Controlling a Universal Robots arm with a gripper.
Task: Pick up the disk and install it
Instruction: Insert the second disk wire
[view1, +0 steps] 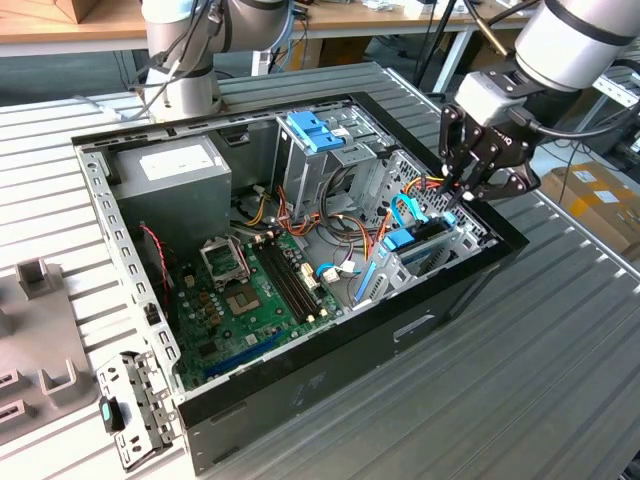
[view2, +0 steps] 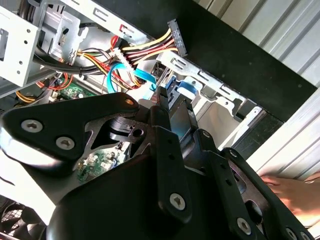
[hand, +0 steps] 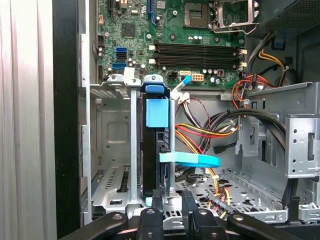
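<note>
We see the gripper (view1: 462, 192) lowered over the drive cage (hand: 112, 150) at the front corner of the open computer case (view1: 130, 250). The disk (hand: 156, 150) stands on edge directly beneath the fingertips, already partly down in a cage slot, its blue side rail (hand: 157, 111) facing the first wrist view. The fingers appear slightly parted and empty, just above the end of the disk. We judge the work to be in the install step, seating the disk. The next move calls for a straight push along the slot, without tilt. Room is tight: cage walls flank the disk on both sides, a light-blue data cable (hand: 190, 160) loops just beside it, and bundled power wires (hand: 210, 131) lie near.
</note>
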